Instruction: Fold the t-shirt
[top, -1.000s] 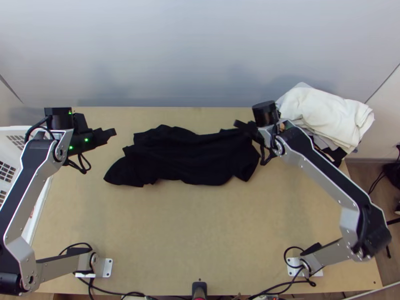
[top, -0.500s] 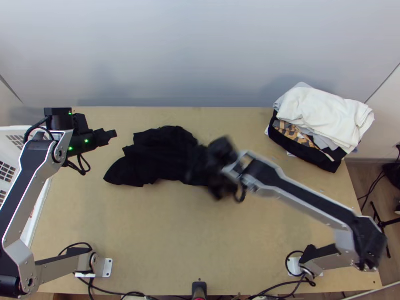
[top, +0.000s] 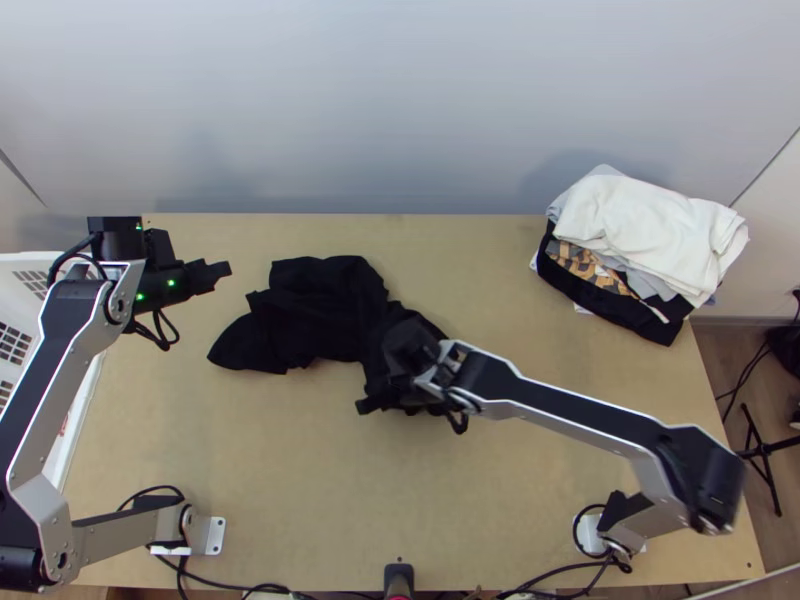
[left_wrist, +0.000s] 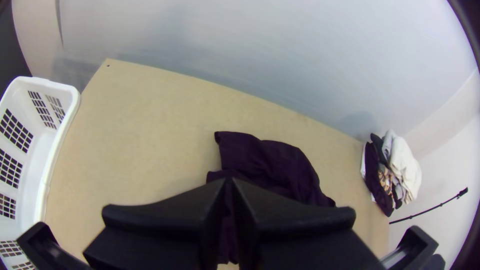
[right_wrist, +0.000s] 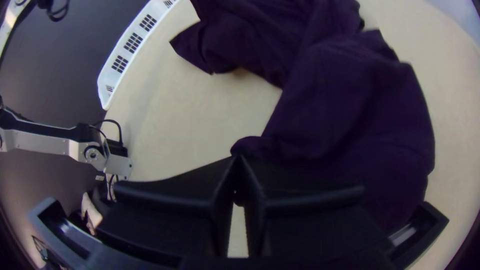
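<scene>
The black t-shirt lies bunched and crumpled at the table's middle, its right part bent toward the near edge. In the top view my right gripper is at the shirt's near side; in the right wrist view my right gripper is shut on an edge of the dark cloth. Left of the shirt, above the table, my left gripper stays apart from it. In the left wrist view the fingertips of my left gripper meet, with the shirt beyond them on the table.
A stack of folded clothes, white on top, sits at the table's far right corner. A white basket stands along the left edge. Bare tabletop lies nearer than the shirt.
My right gripper has swung left and toward the near edge, carrying the shirt's right end with it, so the shirt now lies shorter and bent. The left arm has kept still.
</scene>
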